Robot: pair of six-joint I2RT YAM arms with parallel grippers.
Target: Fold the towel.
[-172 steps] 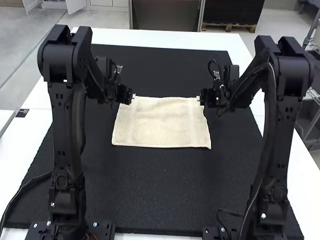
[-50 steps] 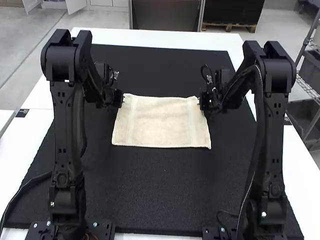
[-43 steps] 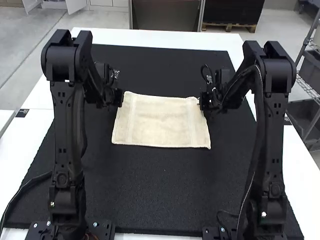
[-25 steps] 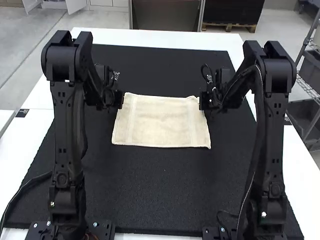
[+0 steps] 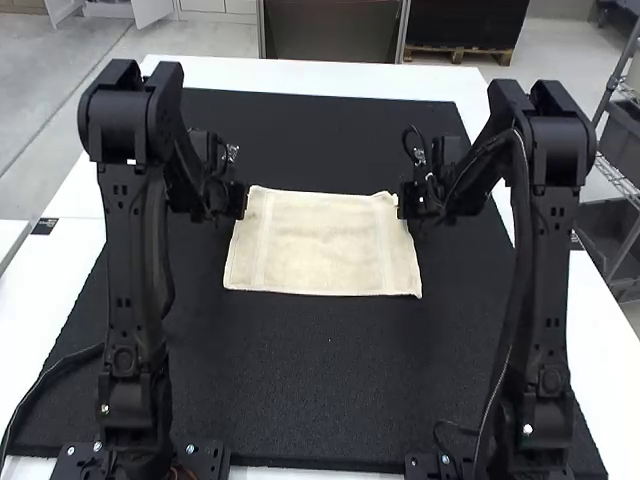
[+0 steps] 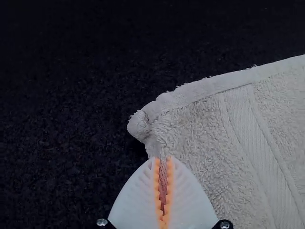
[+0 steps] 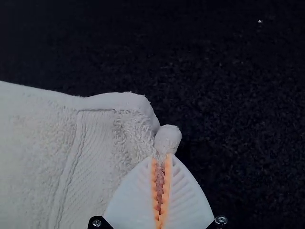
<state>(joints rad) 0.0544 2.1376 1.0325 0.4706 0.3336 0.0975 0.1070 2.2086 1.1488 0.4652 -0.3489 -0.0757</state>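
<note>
The towel (image 5: 322, 245) lies flat across the middle of the frame, its upper left corner (image 6: 139, 125) drawn slightly outward over the last few seconds. My left gripper (image 6: 163, 157) shifted outward too, and is clamped on cloth beside that corner; my right gripper (image 7: 161, 156) pinches the upper right one. So I judge that edge ready to lift and bring down the frame, though such small pinches could slip. Around lie the white table (image 5: 320, 75), the black mat (image 5: 320, 385) and, lower left, a cable (image 5: 50, 372), unlikely to snag the fold.
</note>
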